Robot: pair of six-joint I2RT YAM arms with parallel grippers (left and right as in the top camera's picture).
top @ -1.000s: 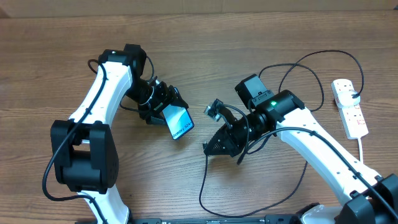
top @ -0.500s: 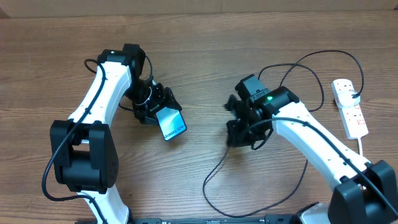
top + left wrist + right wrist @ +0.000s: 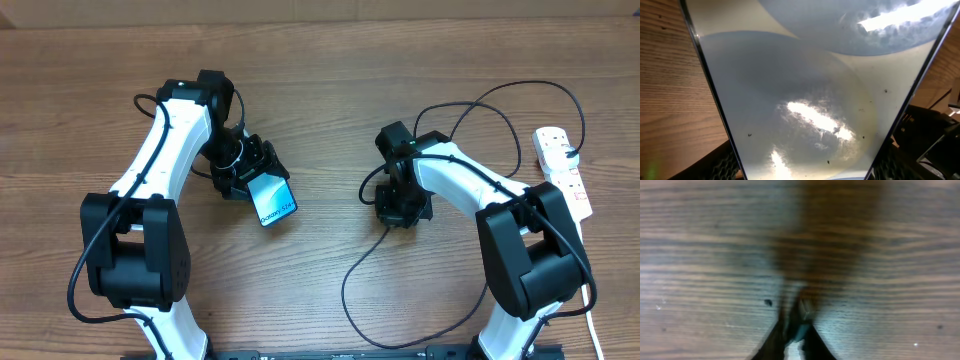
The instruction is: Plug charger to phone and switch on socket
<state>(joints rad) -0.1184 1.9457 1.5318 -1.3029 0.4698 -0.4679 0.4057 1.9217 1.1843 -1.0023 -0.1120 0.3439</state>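
Left gripper [image 3: 260,183] clamps slim blue-and-white-screened smartphone [image 3: 277,204], tilted. Right gripper [image 3: 799,329] narrow, pinching thin black charger cable [image 3: 345,285] tip above wooden counter [image 3: 330,90].

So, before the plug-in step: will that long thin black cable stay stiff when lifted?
Probably floppy: the thin black cable lies in loose curves across the wooden table. Being so thin, it is likely light and should drag along easily.

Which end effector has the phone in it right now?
The left end effector: the phone is clamped in it, its screen filling that wrist view. The right end effector has no phone.
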